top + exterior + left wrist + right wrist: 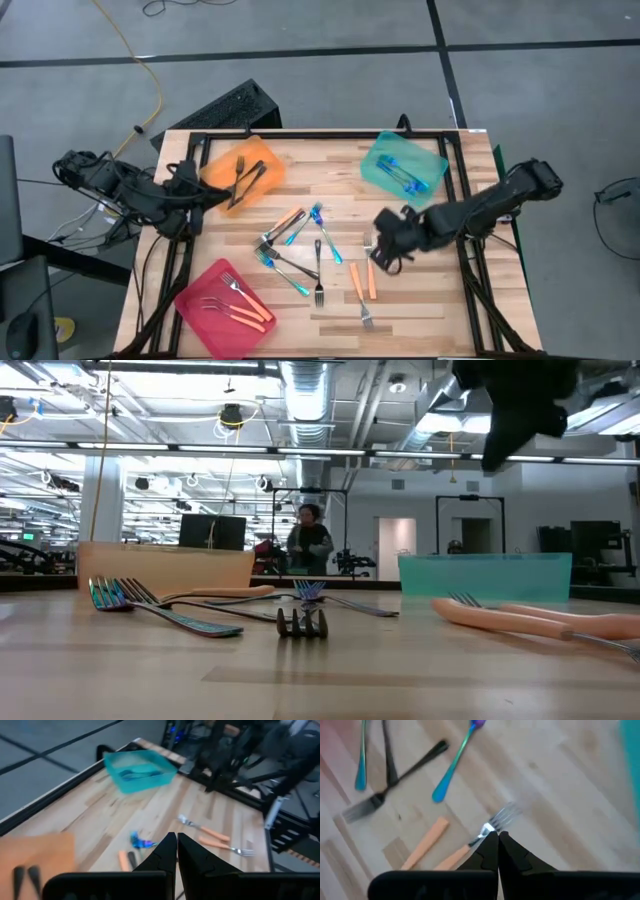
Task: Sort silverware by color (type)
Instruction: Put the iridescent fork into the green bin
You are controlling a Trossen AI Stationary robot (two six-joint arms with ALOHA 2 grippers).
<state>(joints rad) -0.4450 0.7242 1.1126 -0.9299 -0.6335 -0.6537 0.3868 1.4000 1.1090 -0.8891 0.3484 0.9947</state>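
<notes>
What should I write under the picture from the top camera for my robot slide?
Right gripper, shut, hovers by two orange forks while other forks wait between three colored trays.

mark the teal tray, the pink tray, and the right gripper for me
teal tray (374, 168): high view, on its bare left wall.
pink tray (200, 291): high view, on a bare patch of its floor near the left corner.
right gripper (497, 839): right wrist view, midway between its shut fingertips, above the orange forks.
</notes>
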